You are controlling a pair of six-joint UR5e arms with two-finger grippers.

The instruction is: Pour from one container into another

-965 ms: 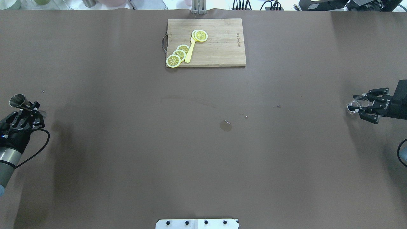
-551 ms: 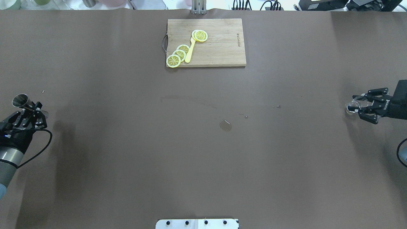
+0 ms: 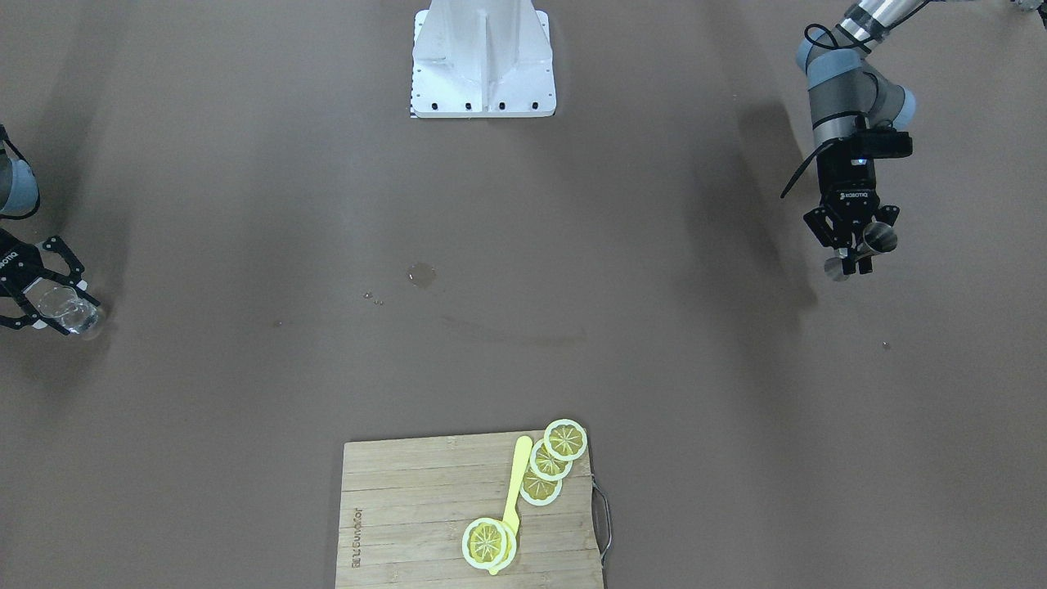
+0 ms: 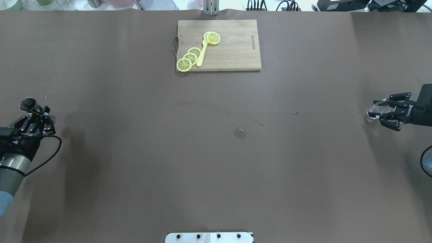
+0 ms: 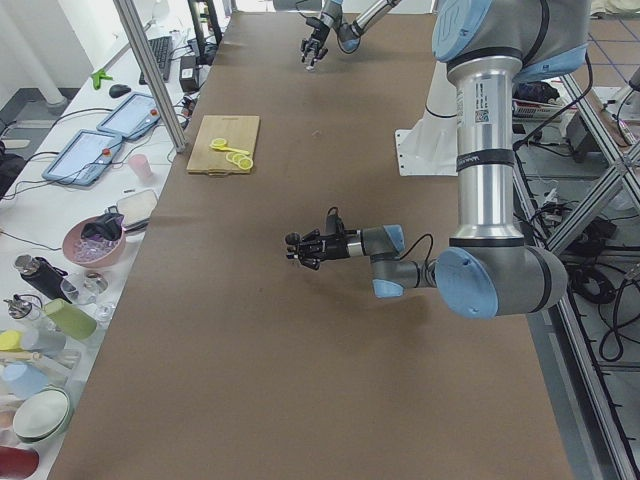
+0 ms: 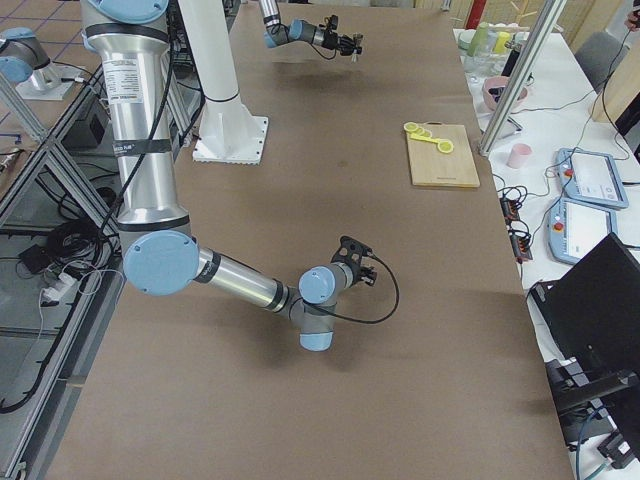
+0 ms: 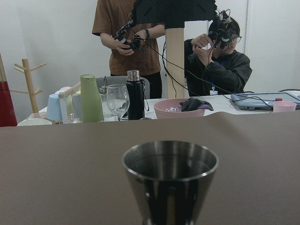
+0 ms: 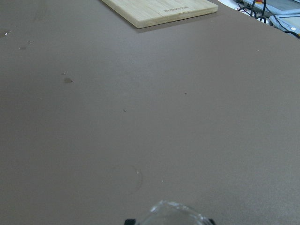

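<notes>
My left gripper (image 4: 39, 114) is shut on the waist of a steel jigger (image 4: 28, 104) near the table's left edge. The jigger is held above the table, slightly tilted. The left wrist view shows its open cup (image 7: 169, 171) close up, and its inside looks dark. In the front view the left gripper (image 3: 855, 260) holds the jigger (image 3: 880, 238) at the right. At the table's right edge, my right gripper (image 4: 374, 109) is shut on a clear glass (image 4: 369, 114). In the front view the right gripper (image 3: 59, 307) holds the glass (image 3: 83, 321). Only the glass's rim (image 8: 176, 212) shows in the right wrist view.
A wooden cutting board (image 4: 236, 50) with lemon slices (image 4: 189, 59) and a yellow knife (image 4: 201, 54) lies at the far centre. A small puddle (image 4: 239, 133) and some droplets mark the brown table's middle. The white robot base (image 3: 483, 61) is on my side. Operators and cups stand beyond the far edge.
My left gripper has carried the jigger a little forward and to the right. The right gripper with the glass has crept slightly towards the table's middle.
</notes>
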